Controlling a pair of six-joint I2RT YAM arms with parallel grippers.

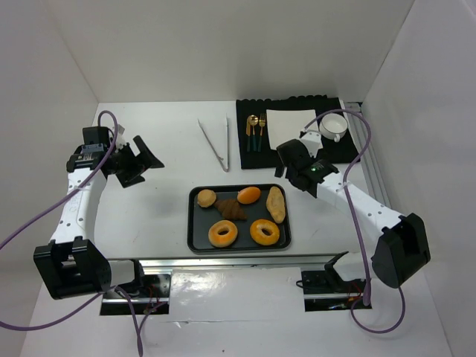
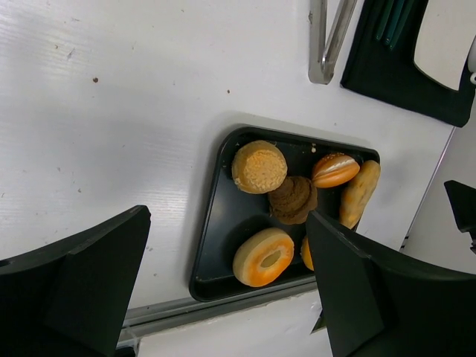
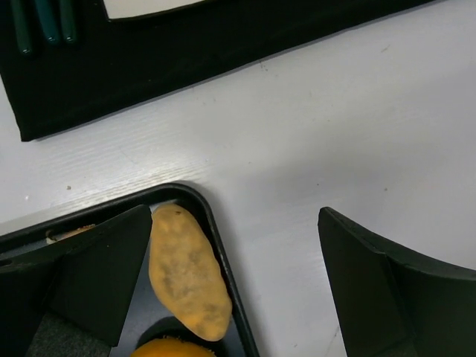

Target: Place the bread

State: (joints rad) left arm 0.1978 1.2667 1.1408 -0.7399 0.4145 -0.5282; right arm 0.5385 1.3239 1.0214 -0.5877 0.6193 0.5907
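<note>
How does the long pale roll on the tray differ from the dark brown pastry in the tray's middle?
The long roll is golden tan; the brown pastry is dark chocolate brown. The long roll is a smooth, narrow oval, while the brown pastry is shorter and lumpy with ridges. The long roll lies along the tray's right edge in the top view, the brown pastry near its middle. Both lie loose in the black tray.
</note>
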